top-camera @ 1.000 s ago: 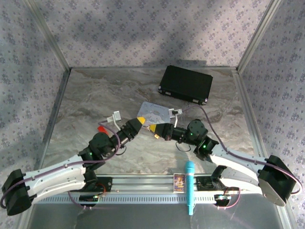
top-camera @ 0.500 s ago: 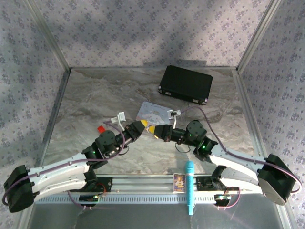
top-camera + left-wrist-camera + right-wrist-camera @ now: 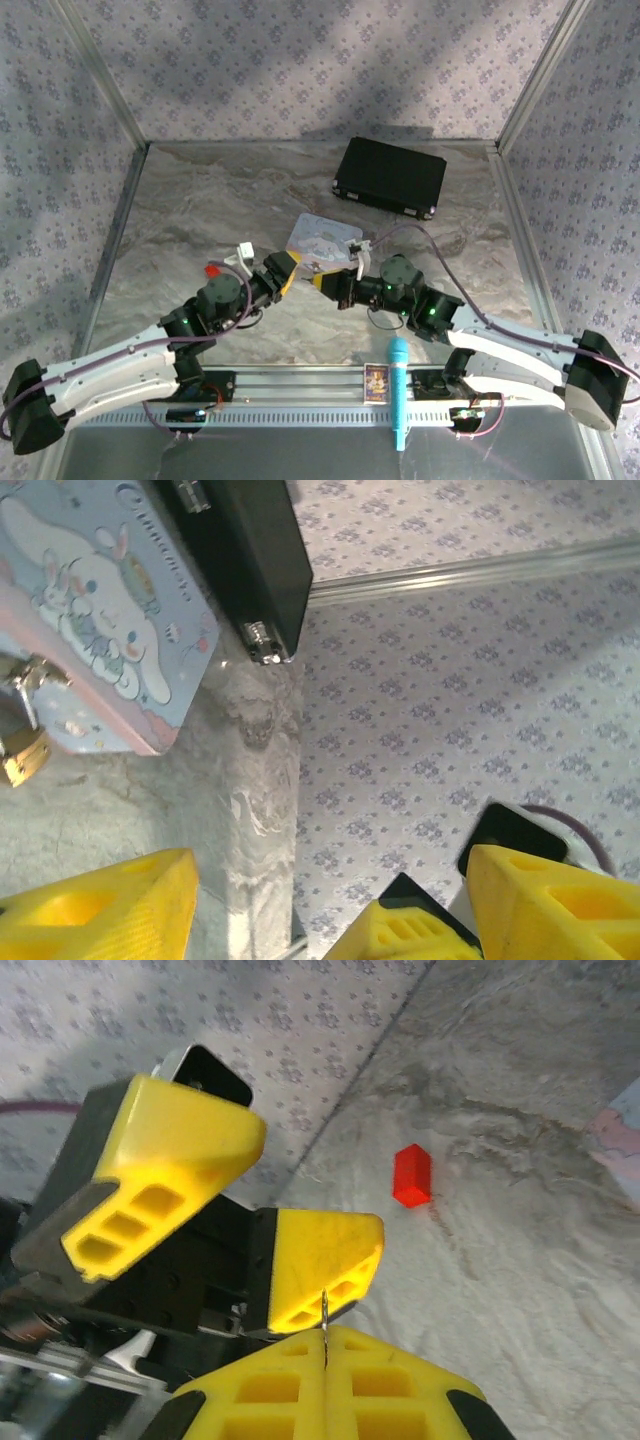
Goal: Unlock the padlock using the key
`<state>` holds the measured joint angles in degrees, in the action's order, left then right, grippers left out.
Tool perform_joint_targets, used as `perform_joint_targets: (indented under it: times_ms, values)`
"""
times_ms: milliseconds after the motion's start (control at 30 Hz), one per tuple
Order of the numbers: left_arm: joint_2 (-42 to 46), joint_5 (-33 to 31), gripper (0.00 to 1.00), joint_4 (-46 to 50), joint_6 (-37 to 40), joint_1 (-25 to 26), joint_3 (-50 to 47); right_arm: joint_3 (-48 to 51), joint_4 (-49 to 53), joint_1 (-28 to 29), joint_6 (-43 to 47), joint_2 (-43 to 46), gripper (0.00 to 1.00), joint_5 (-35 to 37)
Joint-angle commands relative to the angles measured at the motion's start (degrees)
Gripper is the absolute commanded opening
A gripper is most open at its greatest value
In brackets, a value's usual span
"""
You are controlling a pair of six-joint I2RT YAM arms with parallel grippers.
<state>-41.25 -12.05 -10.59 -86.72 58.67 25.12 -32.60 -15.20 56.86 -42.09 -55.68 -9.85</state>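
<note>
Padlock [image 3: 22, 755]: brass body, silver shackle, hooked through metal clasp on edge of pale blue tin [image 3: 90, 590]. Key [image 3: 325, 1315]: thin silvery sliver pinched in closed right gripper [image 3: 325, 1360]. Left gripper [image 3: 330, 880]: fingers wide apart, empty, near padlock. Red block [image 3: 411, 1175]: apart on tabletop.

Clamps thin silvery metal key [image 3: 325, 1312] in yellow right gripper [image 3: 325, 1345] jaws, lower-left of small red block [image 3: 411, 1175] on marbled bench [image 3: 520, 1260].

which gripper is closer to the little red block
Left. In the top view the left gripper sits just right of the red block. The right gripper lies farther right, beyond the left one.
</note>
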Motion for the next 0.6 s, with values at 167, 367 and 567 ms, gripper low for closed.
perform_joint_targets:
  times_ms: [167, 367, 567]
  values:
    - [-2.7, 6.3, 0.73, 7.7, -17.6, -1.5, 0.7, -6.0, 15.8, 5.8, 19.2, -1.5, 0.0, 13.0]
    - [-5.9, 9.5, 0.73, 8.5, -18.2, -1.5, 3.6, -9.9, 20.5, 11.3, 27.2, -5.2, 0.0, 17.9]
    - [-8.2, 13.0, 0.63, 5.1, -20.9, -1.5, 2.5, -13.0, 23.2, 16.5, 31.5, -8.9, 0.0, 26.8]
